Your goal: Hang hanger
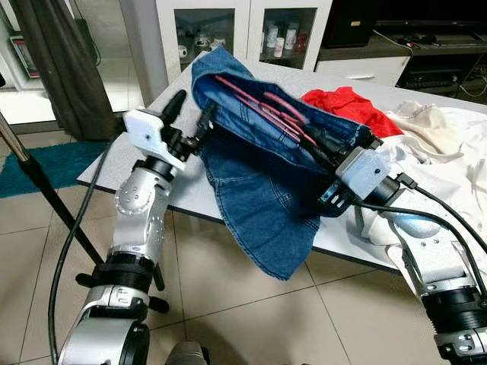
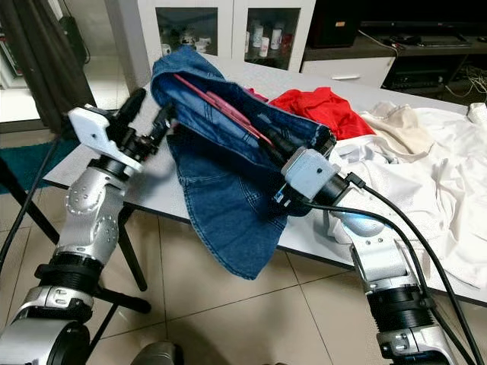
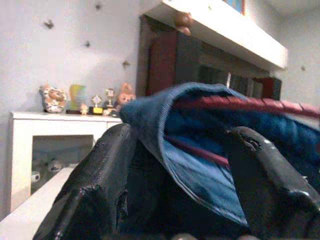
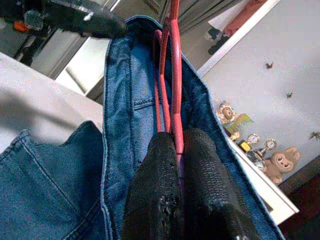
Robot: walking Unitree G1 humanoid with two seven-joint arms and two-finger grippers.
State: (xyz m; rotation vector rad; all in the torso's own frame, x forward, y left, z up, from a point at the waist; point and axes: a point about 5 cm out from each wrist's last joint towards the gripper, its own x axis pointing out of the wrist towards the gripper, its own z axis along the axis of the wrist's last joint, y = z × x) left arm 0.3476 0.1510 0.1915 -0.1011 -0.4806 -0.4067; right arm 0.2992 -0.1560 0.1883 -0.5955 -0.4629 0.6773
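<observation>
Holding a red hanger pinched between the right gripper's closed fingers, at about 3 o'clock from the denim's middle in the left eye view, with the hanger running up toward 10 o'clock inside the denim skirt's open waistband. Holding the left gripper open beside the waistband's far end at 9 o'clock, fingers apart with no cloth held between them, as the left wrist view is showing. Draping the skirt's lower part off the table's edge toward 6 o'clock, well clear of the red garment and white clothes lying at 2 and 3 o'clock. Risking, by judgement: losing the waistband from the left fingers, since the hold looks loose and the hanging weight is pulling down; snagging the hanger's arm on an inner seam while pushing deeper, bunching the denim instead of seating it; twisting the hanger in the narrow right pinch; dragging the whole skirt off the table.
</observation>
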